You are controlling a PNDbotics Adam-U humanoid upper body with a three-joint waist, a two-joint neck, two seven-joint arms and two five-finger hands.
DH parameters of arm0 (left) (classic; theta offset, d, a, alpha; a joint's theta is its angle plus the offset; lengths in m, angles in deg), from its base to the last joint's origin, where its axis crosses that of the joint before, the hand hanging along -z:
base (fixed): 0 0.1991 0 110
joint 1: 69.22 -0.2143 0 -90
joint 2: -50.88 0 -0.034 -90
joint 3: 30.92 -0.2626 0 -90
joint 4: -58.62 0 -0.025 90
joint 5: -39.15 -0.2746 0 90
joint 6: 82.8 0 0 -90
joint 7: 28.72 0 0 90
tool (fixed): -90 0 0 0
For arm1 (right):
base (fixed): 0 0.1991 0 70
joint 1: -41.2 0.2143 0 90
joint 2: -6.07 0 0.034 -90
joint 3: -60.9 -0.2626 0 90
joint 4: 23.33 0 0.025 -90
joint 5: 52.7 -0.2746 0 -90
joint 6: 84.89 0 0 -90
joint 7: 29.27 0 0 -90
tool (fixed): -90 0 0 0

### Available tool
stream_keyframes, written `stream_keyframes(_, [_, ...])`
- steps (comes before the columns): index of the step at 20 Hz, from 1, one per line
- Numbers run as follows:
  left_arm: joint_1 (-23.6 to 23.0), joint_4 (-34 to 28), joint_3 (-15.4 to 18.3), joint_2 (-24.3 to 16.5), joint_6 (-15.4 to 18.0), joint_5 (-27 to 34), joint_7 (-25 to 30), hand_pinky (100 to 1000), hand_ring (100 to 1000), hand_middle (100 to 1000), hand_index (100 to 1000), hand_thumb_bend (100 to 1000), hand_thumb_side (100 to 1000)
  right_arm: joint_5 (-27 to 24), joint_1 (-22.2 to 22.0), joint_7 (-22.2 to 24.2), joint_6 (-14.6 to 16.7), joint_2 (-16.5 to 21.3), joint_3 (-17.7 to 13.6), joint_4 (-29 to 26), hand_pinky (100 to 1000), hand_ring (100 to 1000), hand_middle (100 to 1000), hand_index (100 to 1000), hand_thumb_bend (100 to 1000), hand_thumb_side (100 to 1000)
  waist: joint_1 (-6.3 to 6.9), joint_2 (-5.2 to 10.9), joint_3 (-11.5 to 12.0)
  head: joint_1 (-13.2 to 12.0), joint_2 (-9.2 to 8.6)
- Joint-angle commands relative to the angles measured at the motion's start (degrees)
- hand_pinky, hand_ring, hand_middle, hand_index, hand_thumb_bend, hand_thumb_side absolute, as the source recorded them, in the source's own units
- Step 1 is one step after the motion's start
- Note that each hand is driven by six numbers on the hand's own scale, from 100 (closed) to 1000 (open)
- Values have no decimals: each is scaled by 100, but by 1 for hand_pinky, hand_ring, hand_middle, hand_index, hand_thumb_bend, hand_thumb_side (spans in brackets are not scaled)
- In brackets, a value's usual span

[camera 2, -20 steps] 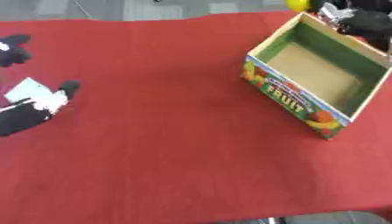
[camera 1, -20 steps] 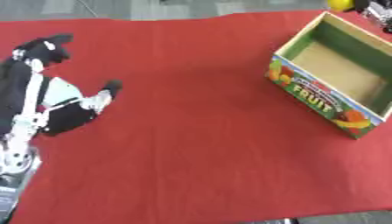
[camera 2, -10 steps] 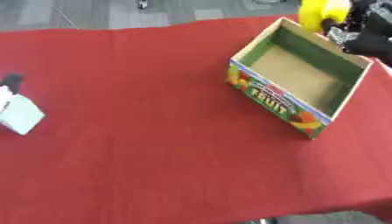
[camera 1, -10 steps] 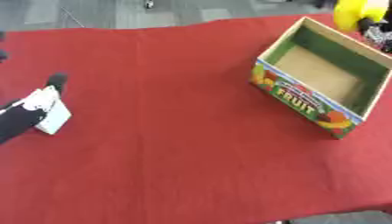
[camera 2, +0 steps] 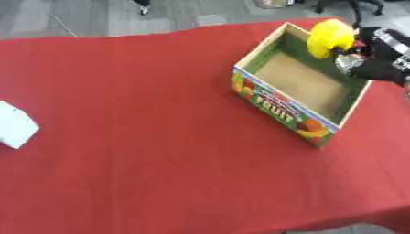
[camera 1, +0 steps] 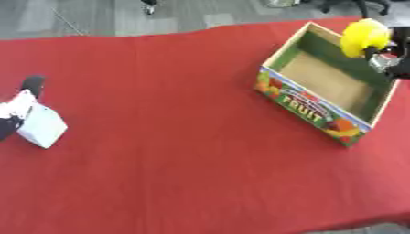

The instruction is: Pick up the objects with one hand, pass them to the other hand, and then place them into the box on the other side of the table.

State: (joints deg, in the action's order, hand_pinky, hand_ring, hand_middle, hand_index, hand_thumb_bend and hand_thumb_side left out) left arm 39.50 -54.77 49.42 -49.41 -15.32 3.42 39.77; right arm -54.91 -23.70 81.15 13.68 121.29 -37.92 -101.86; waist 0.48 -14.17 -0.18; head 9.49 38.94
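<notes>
Nearest me lies the red cloth of the table (camera 1: 184, 151), and it sits differently in my view than half a second ago; the whole picture has slid, so I put that down to the head turning and not to anything on the table moving. At my left edge the left hand (camera 1: 18, 109) shows only in part, black and white against the cloth; it holds a white block (camera 1: 41, 126) above the table; I cannot tell how its fingers stand. A second ago that arm was in plain sight with fingers spread; now most of it has dropped out of view.

Farther off, on my right, the box (camera 2: 276, 107) stands open-topped with its bare brown floor showing and the fruit label on the near wall; it appears lower and more central than before, again the camera's doing.

At the far right corner of the box, the right hand (camera 2: 376, 64) has come in from the right edge; a second ago it was barely visible at the top corner. Its fingers are curled round the yellow object (camera 2: 331, 39), a rounded bright yellow thing held above the box's far wall, over the rim and not resting on the floor inside; it has come down from the frame's upper edge since half a second ago.
</notes>
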Motion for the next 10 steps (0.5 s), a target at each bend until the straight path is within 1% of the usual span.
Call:
stream_keyframes(1, [36,-121,86,-195,-17,15,-35,709,651,600,848,576,554,216,39,-15,136,295,-114,2,913,1000,965,931,100,123,-13,142,9,-32,-50])
stream_keyframes(2, [34,-121,86,-196,-20,16,-37,710,651,601,849,576,554,286,39,-13,176,301,-113,9,941,1000,1000,970,100,120,-15,143,12,-46,-42])
stream_keyframes(3, [32,-121,86,-197,-21,17,-37,710,652,601,849,577,553,360,38,-5,220,305,-112,15,957,1000,1000,985,100,124,-16,143,15,-60,-36])
stream_keyframes(5, [32,-121,89,-198,-25,18,-42,711,652,601,850,577,551,520,40,-16,290,307,-126,40,979,1000,1000,1000,100,151,-18,146,22,-82,-21])
stream_keyframes(8, [27,-121,91,-202,-32,17,-48,711,652,601,850,575,551,681,47,-91,328,299,-145,73,989,1000,1000,1000,100,190,-21,147,26,-98,-17])
stream_keyframes(10, [23,-121,92,-201,-39,15,-50,711,653,601,850,575,552,684,52,-136,330,290,-145,78,987,1000,1000,1000,100,176,-22,149,27,-103,-16])
